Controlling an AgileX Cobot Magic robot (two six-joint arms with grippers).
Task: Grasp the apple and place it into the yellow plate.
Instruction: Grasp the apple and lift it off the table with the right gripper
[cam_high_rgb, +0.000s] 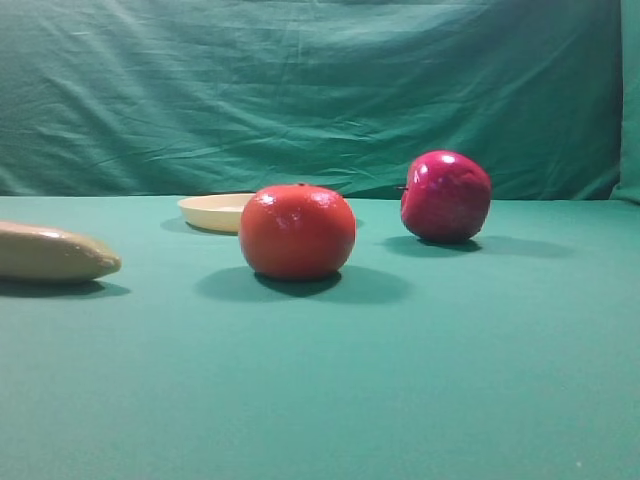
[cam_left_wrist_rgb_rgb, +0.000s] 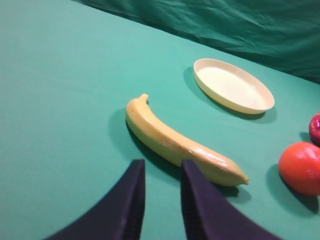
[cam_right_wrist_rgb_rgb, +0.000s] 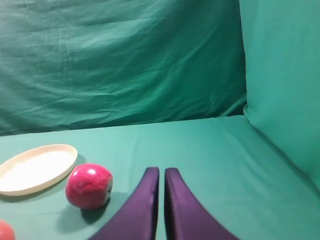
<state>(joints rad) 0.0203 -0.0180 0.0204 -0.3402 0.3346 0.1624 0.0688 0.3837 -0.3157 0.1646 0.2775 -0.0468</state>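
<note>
The apple (cam_high_rgb: 446, 196) is dark crimson and glossy and sits on the green cloth at the right. It also shows in the right wrist view (cam_right_wrist_rgb_rgb: 89, 185) and at the right edge of the left wrist view (cam_left_wrist_rgb_rgb: 315, 129). The yellow plate (cam_high_rgb: 215, 211) lies empty behind the orange-red fruit, and shows in both wrist views (cam_left_wrist_rgb_rgb: 232, 85) (cam_right_wrist_rgb_rgb: 35, 167). My right gripper (cam_right_wrist_rgb_rgb: 161, 171) is shut and empty, to the right of the apple and apart from it. My left gripper (cam_left_wrist_rgb_rgb: 162, 164) is slightly open and empty, just short of the banana. Neither gripper shows in the exterior view.
An orange-red round fruit (cam_high_rgb: 297, 231) sits mid-table in front of the plate. A pale yellow banana (cam_left_wrist_rgb_rgb: 180, 142) lies at the left (cam_high_rgb: 50, 252). A green cloth backdrop (cam_high_rgb: 320, 90) hangs behind the table and along its right side (cam_right_wrist_rgb_rgb: 285, 75).
</note>
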